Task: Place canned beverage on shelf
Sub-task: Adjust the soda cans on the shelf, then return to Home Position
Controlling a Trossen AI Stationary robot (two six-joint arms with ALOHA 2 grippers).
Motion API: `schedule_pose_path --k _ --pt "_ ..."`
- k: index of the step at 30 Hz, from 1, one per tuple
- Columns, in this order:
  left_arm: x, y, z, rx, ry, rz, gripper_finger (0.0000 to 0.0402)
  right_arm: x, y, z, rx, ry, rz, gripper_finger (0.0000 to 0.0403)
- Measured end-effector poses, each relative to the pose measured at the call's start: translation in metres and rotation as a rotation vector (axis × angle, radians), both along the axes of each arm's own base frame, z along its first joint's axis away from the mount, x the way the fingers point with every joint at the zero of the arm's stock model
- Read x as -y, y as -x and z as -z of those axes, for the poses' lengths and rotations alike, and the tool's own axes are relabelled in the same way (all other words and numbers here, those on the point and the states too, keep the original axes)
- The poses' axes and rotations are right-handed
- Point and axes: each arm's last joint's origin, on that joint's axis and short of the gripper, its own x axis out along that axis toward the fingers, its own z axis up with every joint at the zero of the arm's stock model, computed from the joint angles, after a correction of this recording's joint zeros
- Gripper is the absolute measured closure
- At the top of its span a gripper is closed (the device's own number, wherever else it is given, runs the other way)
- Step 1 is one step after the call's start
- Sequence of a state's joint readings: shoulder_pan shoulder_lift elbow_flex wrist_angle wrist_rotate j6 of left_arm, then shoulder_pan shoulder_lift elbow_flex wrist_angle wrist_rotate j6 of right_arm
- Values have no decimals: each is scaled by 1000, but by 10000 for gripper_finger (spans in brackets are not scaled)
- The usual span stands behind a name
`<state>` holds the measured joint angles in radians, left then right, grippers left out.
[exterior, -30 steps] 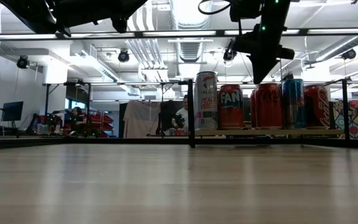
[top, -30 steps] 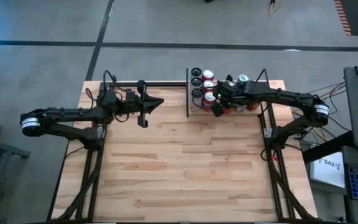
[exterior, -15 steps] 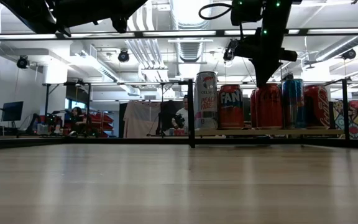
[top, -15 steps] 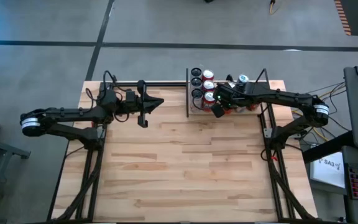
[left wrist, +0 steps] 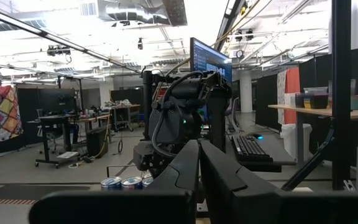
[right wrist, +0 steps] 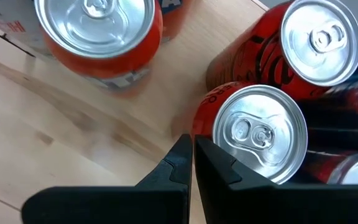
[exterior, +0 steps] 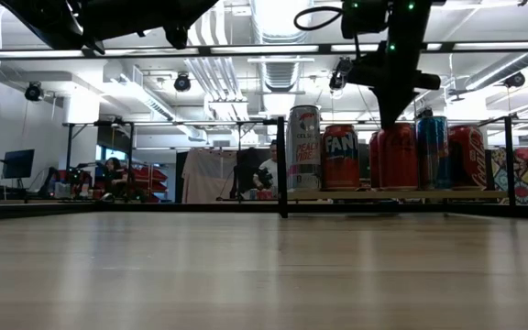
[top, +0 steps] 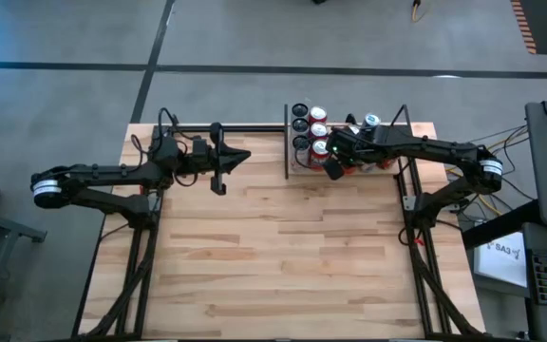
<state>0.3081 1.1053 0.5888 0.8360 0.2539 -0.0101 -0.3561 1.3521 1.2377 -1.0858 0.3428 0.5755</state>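
Observation:
The shelf (top: 387,169), a light-wood board with black rods and posts, sits at the table's far right and carries several upright cans. In the low view a tall silver can (exterior: 303,147), an orange can, a red can (exterior: 340,158), a blue one (exterior: 432,151) and one more red one (exterior: 467,156) stand in a row. My right gripper (exterior: 390,121) is shut and slants down just over the middle red can (right wrist: 260,134), its tips beside that can's rim. My left gripper (top: 243,157) is shut, high over the table's far left, holding nothing. My right gripper's shut fingertips (right wrist: 182,152) stand right by the near rim of the red can's top (right wrist: 219,134), coming from above at a slant. Whether they touch the can, I cannot tell. The can stands upright on the shelf board.
An orange can (right wrist: 98,31) and another red can (right wrist: 321,40) stand close around the right gripper on the shelf board (right wrist: 73,124). The shelf's black front post (exterior: 281,165) rises at its left end. The wooden tabletop (top: 273,256) stretches bare toward the near edge.

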Motion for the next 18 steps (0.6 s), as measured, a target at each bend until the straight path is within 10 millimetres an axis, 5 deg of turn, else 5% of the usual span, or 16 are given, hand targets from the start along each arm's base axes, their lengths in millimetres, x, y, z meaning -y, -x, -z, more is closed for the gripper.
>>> schedule_pose_path --k 11,18 --pt "0 0 0 0 0 0 402 0 1 -2 -1 5 -9 394" --pt "0 0 0 0 1 0 402 -4 7 -23 64 63 -35 394"
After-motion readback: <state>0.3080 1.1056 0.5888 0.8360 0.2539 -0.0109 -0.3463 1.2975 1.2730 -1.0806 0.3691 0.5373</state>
